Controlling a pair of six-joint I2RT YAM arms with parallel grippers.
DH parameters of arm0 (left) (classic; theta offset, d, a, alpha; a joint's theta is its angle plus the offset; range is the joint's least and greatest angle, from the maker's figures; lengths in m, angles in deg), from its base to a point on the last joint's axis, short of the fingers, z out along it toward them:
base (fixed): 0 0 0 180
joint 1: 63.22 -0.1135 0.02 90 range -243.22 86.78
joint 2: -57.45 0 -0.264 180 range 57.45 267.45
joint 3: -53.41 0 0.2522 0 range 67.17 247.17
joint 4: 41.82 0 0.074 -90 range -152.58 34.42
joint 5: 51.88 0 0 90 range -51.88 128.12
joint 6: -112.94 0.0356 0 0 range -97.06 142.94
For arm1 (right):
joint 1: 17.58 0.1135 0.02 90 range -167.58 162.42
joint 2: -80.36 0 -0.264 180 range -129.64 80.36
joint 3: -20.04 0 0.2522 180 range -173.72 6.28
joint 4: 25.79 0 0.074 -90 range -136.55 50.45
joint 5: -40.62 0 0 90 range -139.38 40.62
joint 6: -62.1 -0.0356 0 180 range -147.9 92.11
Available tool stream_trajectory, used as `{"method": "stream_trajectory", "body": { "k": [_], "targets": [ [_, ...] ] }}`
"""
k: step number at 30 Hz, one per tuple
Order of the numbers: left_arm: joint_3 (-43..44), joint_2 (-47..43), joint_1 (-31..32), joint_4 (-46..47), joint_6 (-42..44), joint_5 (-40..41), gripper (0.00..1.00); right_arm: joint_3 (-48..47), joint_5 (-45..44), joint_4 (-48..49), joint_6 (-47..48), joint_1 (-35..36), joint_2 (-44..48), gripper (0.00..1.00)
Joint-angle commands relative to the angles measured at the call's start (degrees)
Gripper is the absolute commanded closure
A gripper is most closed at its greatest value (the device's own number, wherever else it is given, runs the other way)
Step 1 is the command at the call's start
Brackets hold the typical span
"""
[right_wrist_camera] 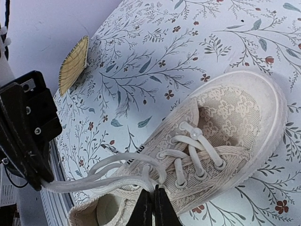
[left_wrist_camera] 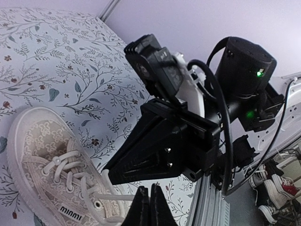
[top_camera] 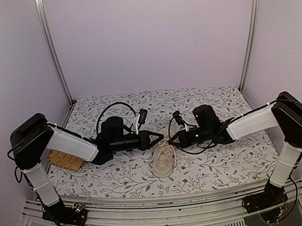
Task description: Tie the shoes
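As left gripper (top_camera: 160, 139) and right gripper (top_camera: 169, 141), equally near, each pinch pale laces (right_wrist_camera: 96, 175), cream low-top sneaker (top_camera: 164, 163) lies beneath, lengthwise near-to-far.

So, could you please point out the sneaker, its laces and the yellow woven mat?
sneaker (right_wrist_camera: 235, 110): right wrist view, patterned toe of the upper.
laces (right_wrist_camera: 84, 183): right wrist view, loose strands stretched beyond the eyelets.
yellow woven mat (top_camera: 66, 161): top external view, its visible woven face.

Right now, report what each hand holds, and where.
Both hold the laces: left hand at the strands' pulled-out ends, right hand apparently near the shoe's top eyelets.
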Motion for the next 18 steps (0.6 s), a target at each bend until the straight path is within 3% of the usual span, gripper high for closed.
{"method": "stream_trajectory", "body": {
  "k": [1,18],
  "targets": [
    [-1.04,-0.74,0.81,3.4,1.48,-3.2,1.0,-2.35,-1.52,-1.83,-1.47,-0.84,-1.27,0.98],
    [-1.93,-0.96,4.32,-9.24,8.37,1.39,1.0,-3.4,8.36,-3.35,4.91,1.28,-2.6,0.98]
  ]
}}
